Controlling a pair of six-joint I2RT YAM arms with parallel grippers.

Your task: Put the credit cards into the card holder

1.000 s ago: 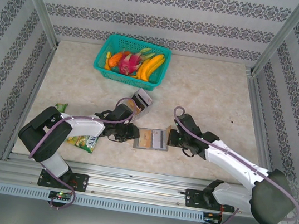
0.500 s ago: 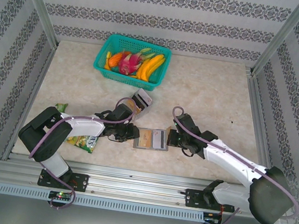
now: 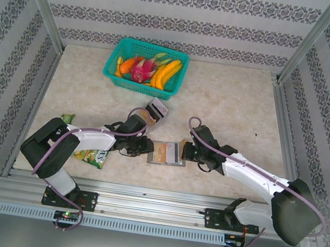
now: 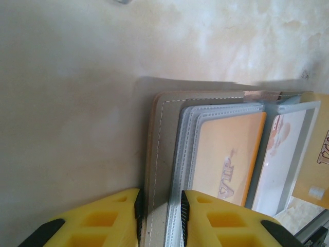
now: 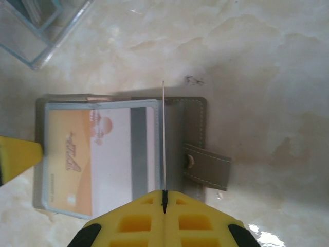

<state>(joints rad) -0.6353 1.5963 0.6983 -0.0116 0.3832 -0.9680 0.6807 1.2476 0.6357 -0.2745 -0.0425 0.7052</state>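
The grey wallet lies open on the table, at about 5 o'clock from the green basket. The left gripper reaches in from 9 o'clock and pinches the wallet's edge, its jaws a narrow gap apart with the cover between them. The right gripper comes from 3 o'clock, closed tight on a thin card seen edge-on over the wallet's right half. An orange card sits in the left panel.
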